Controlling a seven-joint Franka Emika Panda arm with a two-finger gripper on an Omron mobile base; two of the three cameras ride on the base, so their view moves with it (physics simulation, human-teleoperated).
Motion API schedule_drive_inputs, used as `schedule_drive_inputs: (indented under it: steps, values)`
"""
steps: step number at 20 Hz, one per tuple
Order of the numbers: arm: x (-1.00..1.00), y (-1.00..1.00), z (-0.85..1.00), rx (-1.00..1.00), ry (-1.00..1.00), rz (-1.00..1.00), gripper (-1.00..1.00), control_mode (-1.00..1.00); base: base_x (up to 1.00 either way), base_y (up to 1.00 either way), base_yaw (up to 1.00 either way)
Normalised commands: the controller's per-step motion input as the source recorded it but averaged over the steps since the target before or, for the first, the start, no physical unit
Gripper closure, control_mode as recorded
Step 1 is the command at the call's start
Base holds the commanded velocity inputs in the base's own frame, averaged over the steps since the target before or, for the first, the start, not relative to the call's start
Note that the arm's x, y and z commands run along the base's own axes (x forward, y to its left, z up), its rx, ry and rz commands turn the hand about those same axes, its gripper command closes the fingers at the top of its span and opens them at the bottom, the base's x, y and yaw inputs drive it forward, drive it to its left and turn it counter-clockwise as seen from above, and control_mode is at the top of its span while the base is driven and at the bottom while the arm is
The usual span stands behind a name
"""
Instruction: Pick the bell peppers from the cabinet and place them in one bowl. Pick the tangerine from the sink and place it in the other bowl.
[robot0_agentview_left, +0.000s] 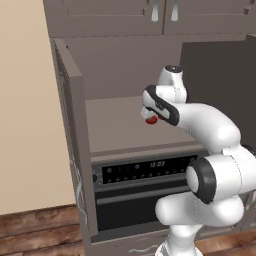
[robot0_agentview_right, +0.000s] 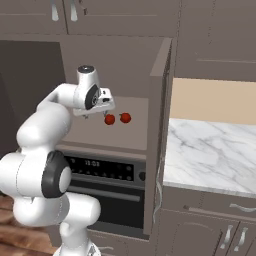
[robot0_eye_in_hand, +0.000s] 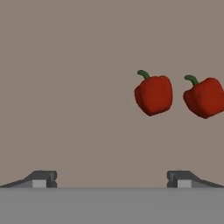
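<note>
Two small red bell peppers with green stems lie side by side on the shelf of the cabinet (robot0_agentview_right: 159, 95), in its niche above the oven. In the hand view the nearer pepper (robot0_eye_in_hand: 153, 94) is right of centre and the other pepper (robot0_eye_in_hand: 205, 97) is at the right edge. They show in the right base view as the left pepper (robot0_agentview_right: 109, 119) and the right pepper (robot0_agentview_right: 125, 117). One pepper (robot0_agentview_left: 151, 120) peeks out beside the arm. My gripper (robot0_agentview_right: 98, 113) hangs open just left of the peppers, fingertips (robot0_eye_in_hand: 41, 179) wide apart, nothing between them. The tangerine, sink and bowls are out of view.
The black oven (robot0_agentview_left: 145, 170) with its lit display sits under the shelf. The cabinet door (robot0_agentview_left: 215, 75) stands open at the niche's right side. A marble counter (robot0_agentview_right: 210, 150) runs to the right of the cabinet wall. Upper cupboards (robot0_agentview_left: 150, 15) hang above.
</note>
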Motion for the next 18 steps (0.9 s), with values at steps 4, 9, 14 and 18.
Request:
schedule_drive_inputs:
  steps: [4,9,14,18]
  values:
    - [0.40,-0.08,0.00,-0.01,0.01,0.05,-1.00,-1.00,0.00,0.00,0.00]
    - [0.35,-0.15,0.00,0.00,0.01,0.02,-1.00,-1.00,0.00,0.00,0.00]
    - [0.09,-0.09,0.00,0.00,0.00,0.00,-1.00,-1.00,0.00,0.00,0.00]
    - [0.17,-0.02,-0.01,0.00,0.00,0.00,-1.00,-1.00,0.00,0.00,0.00]
